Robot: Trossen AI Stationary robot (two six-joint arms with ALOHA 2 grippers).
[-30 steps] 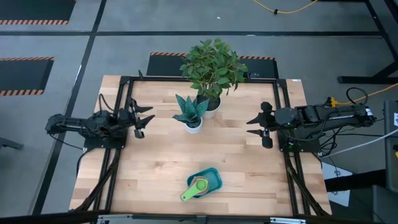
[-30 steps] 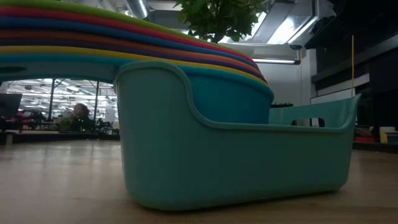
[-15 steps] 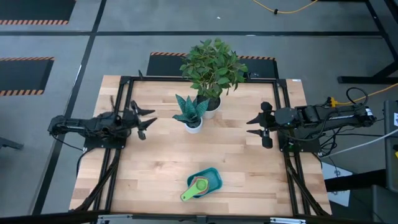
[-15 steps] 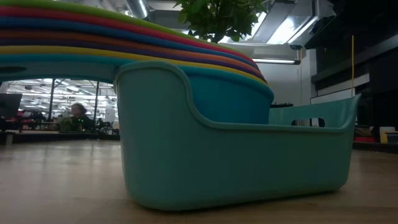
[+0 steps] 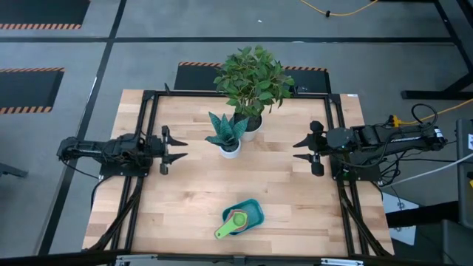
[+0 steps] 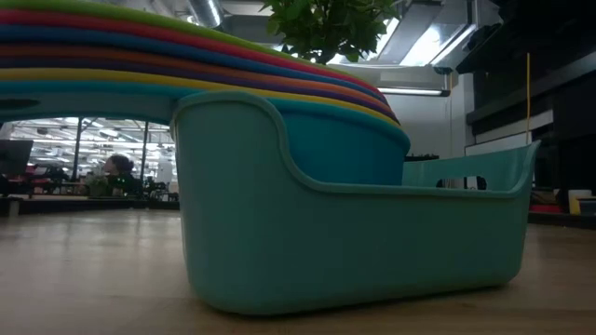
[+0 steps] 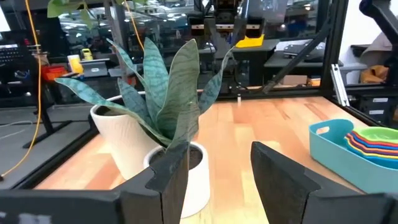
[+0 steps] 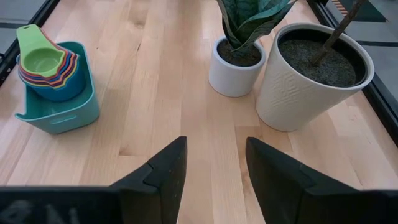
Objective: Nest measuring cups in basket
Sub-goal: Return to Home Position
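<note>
Measuring cups (image 5: 236, 219) sit nested in the basket (image 5: 254, 207), well apart from spread, empty left pincer (image 5: 179, 150) and right pincer (image 5: 297, 151); nesting looks done.

Your overhead camera looked straight down on the whole light wooden surface (image 5: 192, 185). Your low camera sat level, close against the shallow teal plastic basket (image 6: 354, 242), which both inward-facing wrist cameras also caught.

Wooden table (image 5: 194, 188) with teal basket (image 5: 256, 208), small white pot (image 8: 235, 76) and, perhaps touching it, larger pot (image 8: 311, 87).

Measuring cups (image 8: 47, 65) inside teal basket (image 8: 62, 116)
</note>
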